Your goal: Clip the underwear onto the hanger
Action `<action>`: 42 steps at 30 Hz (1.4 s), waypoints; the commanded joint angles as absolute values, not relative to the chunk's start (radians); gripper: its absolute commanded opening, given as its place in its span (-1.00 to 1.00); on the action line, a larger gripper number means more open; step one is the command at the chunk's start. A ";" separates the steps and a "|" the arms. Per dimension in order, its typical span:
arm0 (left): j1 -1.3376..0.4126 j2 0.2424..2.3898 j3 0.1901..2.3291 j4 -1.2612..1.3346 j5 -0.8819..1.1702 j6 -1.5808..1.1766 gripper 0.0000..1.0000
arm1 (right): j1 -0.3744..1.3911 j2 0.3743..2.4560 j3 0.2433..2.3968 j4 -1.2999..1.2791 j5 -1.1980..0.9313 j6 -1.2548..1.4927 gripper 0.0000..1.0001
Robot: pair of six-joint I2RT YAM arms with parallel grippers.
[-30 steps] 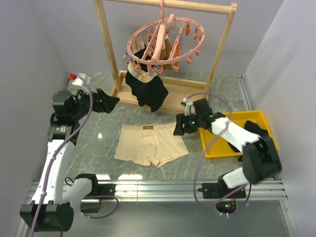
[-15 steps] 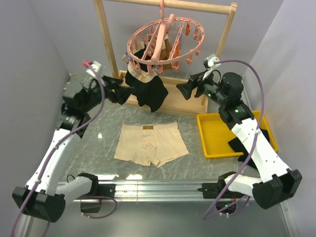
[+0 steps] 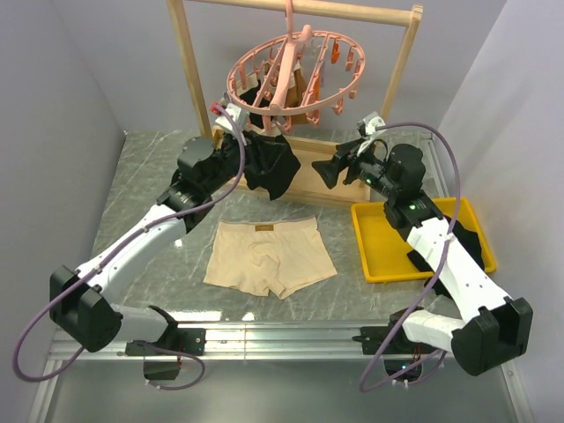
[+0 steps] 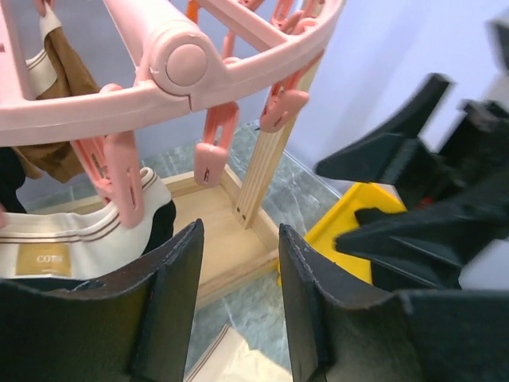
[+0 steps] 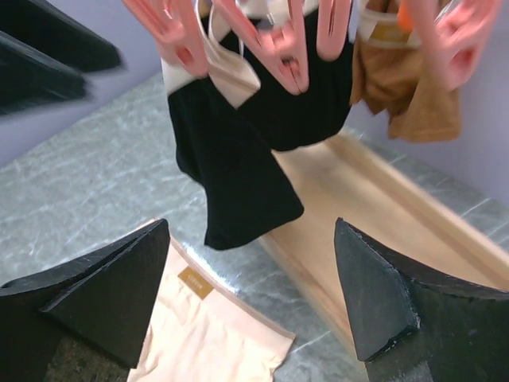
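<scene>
"COT…" on a tan waistband label [image 4: 37,259]; left jaws half-open, right jaws wide, both empty.

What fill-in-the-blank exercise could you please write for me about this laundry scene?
The underwear lies spread out on the ___. The hanger hangs from a ___ rack. The tray under the right arm is coloured ___.
Missing words: table; wooden; yellow.
</scene>
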State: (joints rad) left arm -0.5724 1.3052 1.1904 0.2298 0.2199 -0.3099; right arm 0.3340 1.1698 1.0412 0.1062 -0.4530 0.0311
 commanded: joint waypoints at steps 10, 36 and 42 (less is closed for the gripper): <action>-0.597 1.410 1.318 0.365 0.080 -0.406 -0.15 | 0.328 1.111 1.032 0.206 -0.443 0.018 0.83; -0.491 1.459 1.408 0.227 0.210 -0.423 -0.99 | 0.334 1.285 1.101 0.460 -0.696 0.120 0.35; -0.485 1.456 1.422 0.195 0.330 -0.396 -0.99 | 0.379 1.345 1.166 0.508 -0.703 0.061 0.28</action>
